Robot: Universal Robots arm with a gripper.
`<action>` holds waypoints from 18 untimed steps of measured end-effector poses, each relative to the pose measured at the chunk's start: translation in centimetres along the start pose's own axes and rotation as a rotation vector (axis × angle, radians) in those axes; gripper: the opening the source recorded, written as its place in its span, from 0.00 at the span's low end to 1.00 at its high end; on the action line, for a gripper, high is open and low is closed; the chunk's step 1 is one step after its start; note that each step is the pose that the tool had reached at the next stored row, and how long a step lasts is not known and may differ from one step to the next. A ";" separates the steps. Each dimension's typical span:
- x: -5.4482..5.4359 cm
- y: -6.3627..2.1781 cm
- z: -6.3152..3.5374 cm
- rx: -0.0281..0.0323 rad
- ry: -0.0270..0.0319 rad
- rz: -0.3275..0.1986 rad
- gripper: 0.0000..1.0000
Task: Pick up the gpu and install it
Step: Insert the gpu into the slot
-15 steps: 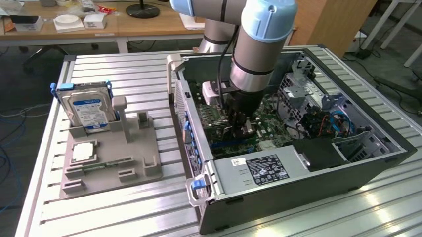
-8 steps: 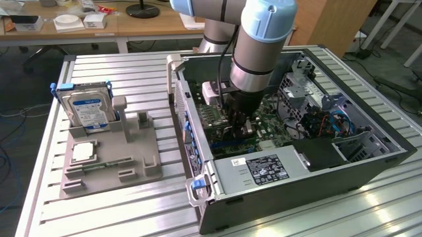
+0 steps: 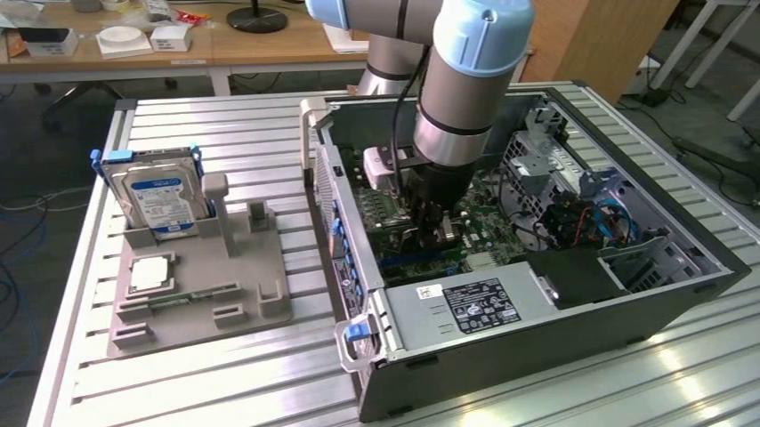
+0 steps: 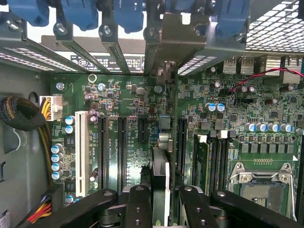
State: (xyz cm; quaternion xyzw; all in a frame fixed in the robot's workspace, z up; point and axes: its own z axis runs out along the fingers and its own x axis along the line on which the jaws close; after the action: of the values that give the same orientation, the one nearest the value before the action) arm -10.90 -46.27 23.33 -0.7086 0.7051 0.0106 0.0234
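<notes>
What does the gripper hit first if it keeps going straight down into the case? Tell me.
The gripper is shut on the gpu, held edge-on above the motherboard. Going straight on, the card's lower edge would probably meet the board's expansion slots first, though depth is hard to judge.

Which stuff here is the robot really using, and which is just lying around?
Using:
- gpu, held edge-on in the hand
- open computer case, motherboard

Just lying around:
- hard drive in the grey holder tray
- memory stick on that tray
</notes>
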 end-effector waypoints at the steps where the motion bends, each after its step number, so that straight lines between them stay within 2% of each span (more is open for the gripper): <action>1: 0.0 0.00 0.00 0.0002 0.0001 0.000 0.27; 8: 0.0 0.00 0.00 0.0012 -0.0001 0.000 0.27; 11: 0.0 0.03 0.00 0.0047 0.0001 0.000 0.27; 18: 0.0 0.07 0.00 0.0062 0.0000 0.000 0.27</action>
State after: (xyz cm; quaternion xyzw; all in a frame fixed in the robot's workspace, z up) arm -10.97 -46.27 23.34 -0.7087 0.7050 0.0084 0.0256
